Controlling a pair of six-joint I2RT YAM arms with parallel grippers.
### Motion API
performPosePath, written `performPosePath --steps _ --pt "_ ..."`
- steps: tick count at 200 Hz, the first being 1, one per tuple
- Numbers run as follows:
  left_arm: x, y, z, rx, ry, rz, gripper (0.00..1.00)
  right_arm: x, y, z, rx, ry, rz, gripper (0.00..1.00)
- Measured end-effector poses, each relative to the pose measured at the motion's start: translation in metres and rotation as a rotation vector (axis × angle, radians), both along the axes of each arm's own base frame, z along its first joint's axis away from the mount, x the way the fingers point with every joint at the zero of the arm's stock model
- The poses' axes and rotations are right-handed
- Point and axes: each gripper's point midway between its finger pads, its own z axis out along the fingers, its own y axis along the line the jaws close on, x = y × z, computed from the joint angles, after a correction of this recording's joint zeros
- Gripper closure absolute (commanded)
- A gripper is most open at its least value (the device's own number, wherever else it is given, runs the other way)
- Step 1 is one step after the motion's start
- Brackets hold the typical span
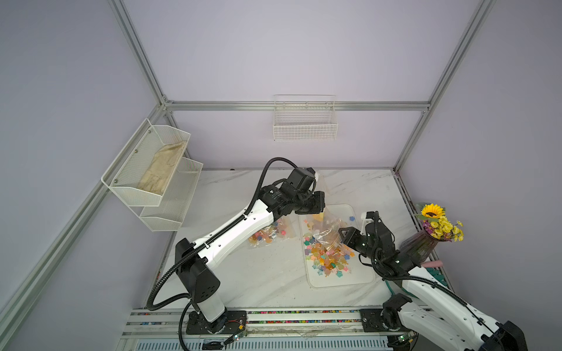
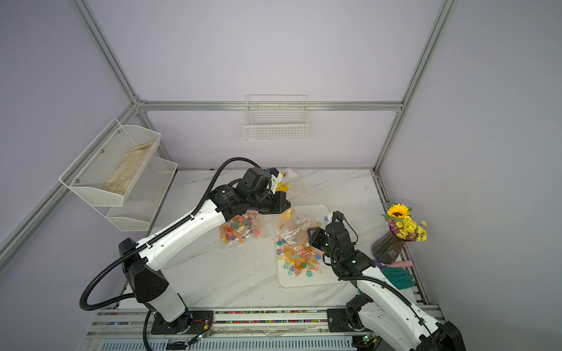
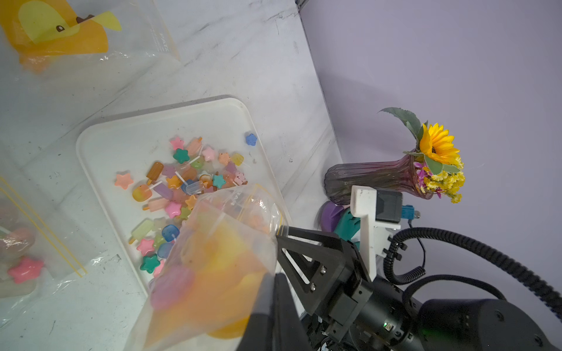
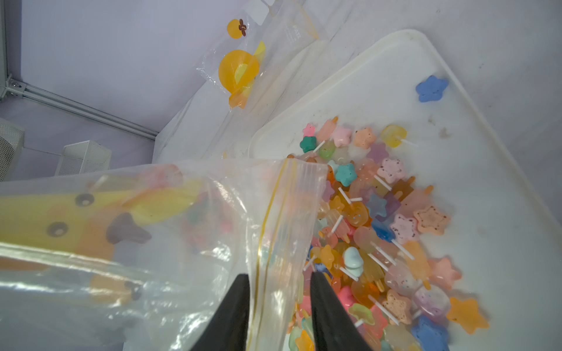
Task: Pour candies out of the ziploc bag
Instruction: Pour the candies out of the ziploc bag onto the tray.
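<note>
Ziploc bag (image 4: 152,243) pinched by left end effector (image 1: 322,209), right end effector (image 4: 278,275) parted around rim, wrist view only

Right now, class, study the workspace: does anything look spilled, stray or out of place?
Yes. Small coloured pieces, seemingly candies, sit lodged in the front rail, off the tray, as if spilled. On the tray, one blue star lies apart from the candy pile.

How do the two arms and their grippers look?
Both arms, left and right, have white shells, black joints and black ribbed cable hoses. The right gripper has black tapered fingers with triangular cut-outs. The left gripper is black too.
</note>
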Motion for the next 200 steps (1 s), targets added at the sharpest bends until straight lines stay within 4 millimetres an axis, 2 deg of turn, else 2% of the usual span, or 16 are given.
performPosePath --steps 47,73,128,200 --pt "0.003 -0.002 0.0 0.045 -0.089 -0.071 1.0 0.005 -0.009 0.091 0.038 -0.187 -0.037 0.58" --pt "0.004 -0.003 -0.005 0.082 -0.133 -0.121 1.0 0.006 -0.013 0.119 0.038 -0.244 -0.05 0.57" --pt "0.003 -0.003 -0.008 0.139 -0.203 -0.199 1.0 0.007 -0.021 0.147 0.019 -0.297 -0.082 0.53" --pt "0.003 -0.003 -0.008 0.169 -0.254 -0.247 1.0 0.018 -0.022 0.137 -0.023 -0.26 -0.107 0.5"
